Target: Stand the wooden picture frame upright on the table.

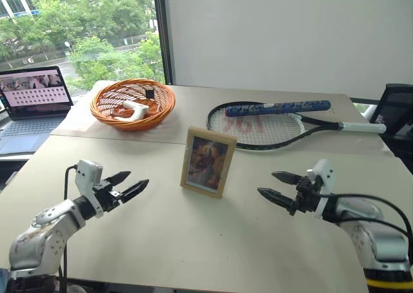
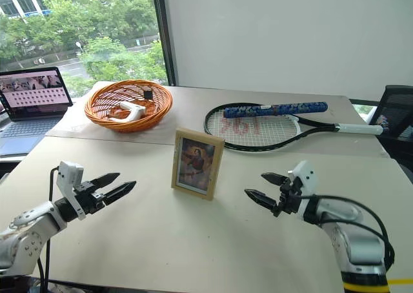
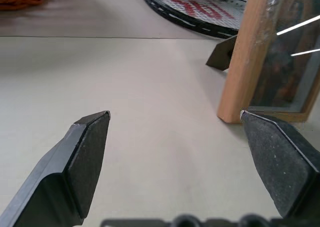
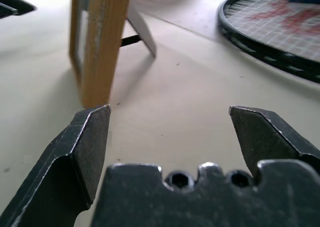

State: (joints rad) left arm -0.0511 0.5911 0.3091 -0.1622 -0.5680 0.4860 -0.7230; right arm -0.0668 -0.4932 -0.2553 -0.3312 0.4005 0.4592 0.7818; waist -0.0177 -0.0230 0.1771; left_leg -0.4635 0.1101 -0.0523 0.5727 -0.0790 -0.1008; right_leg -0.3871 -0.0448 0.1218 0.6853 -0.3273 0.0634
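Orange wicker basket (image 1: 133,103) at 11 o'clock w/ white item inside, tennis racket (image 1: 284,124) at 1 o'clock, open laptop (image 1: 33,99) far at 10 o'clock

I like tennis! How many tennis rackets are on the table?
1. The tennis racket lies flat on the table behind the standing wooden picture frame, right of the orange basket. None seems hidden.

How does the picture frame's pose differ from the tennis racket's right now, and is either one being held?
The wooden picture frame stands upright, leaning back slightly on its fold-out stand; the tennis racket lies flat. The frame is near the table's middle, between the left gripper and right gripper; the racket is farther back. Both rest on the table, untouched; both grippers are open.
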